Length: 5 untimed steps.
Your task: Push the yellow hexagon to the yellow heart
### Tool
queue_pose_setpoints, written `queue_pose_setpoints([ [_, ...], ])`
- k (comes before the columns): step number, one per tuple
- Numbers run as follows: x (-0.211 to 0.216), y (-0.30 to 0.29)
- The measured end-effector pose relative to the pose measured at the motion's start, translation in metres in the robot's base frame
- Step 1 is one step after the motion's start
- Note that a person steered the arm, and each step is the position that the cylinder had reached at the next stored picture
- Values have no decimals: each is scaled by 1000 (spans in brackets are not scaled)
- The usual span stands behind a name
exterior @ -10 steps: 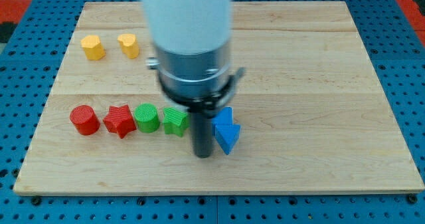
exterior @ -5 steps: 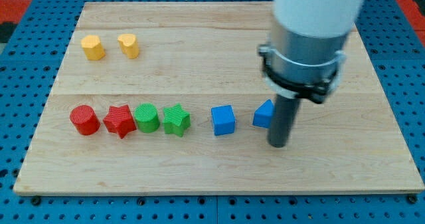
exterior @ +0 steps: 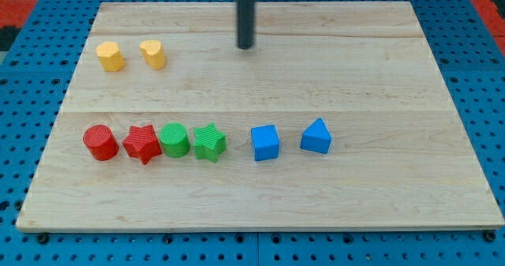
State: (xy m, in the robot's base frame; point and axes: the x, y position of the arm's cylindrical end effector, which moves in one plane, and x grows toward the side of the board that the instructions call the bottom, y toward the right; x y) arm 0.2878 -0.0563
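Note:
The yellow hexagon (exterior: 110, 56) sits at the upper left of the wooden board (exterior: 363, 76). The yellow heart (exterior: 154, 54) stands just to its right, a small gap between them. My tip (exterior: 246, 46) is near the view's top centre, well to the right of the yellow heart and touching no block.
A row runs along the lower part of the board: red cylinder (exterior: 100, 142), red star (exterior: 142, 144), green cylinder (exterior: 173, 140), green star (exterior: 209, 142), blue cube (exterior: 265, 143), blue triangular block (exterior: 316, 136). A blue pegboard (exterior: 31, 76) surrounds the board.
My tip has moved from the lower right by the blue blocks up to the board's top centre. The arm body has left the view. The blue triangular block was shifted to the right earlier on.

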Motion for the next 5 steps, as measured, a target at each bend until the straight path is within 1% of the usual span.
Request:
queue_pose_setpoints([
  [2, -2, -221],
  [3, 4, -248],
  [4, 46, -242],
  [5, 66, -204],
])
